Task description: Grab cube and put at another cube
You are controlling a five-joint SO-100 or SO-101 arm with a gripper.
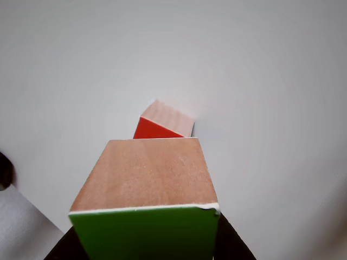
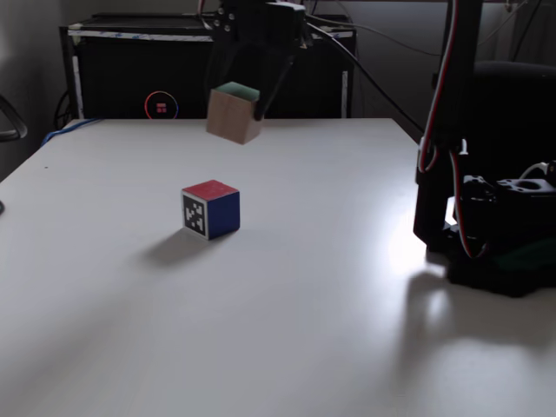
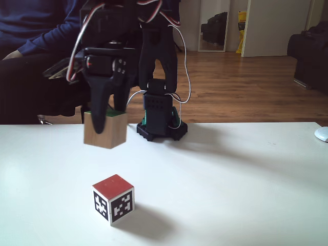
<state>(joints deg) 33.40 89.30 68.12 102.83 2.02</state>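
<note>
In the other view, the cube fills the lower middle, its bright green face cut off by the bottom edge and its plain wood face turned up. Dark shapes flank it at both lower corners, too cropped to make out the fingertips. Beyond its far edge, another cube sits on the white table, partly hidden by the near one; just a wood face and a red-orange face show.

In a fixed view, the gripper hangs from the dark arm at the top centre and pinches the cube from both sides, holding it tilted and clear above the table. The arm's upper part is cut off by the frame. Another cube rests on the table below and nearer the camera, showing a red top, a blue side and a black-and-white marker face. The arm's base stands at the right.

In another fixed view, the gripper points straight down, fingers clamped on the cube, which hangs above the table. Another cube lies below, apart from it, with 2 marker faces visible. A person's sleeve shows behind the arm.
</note>
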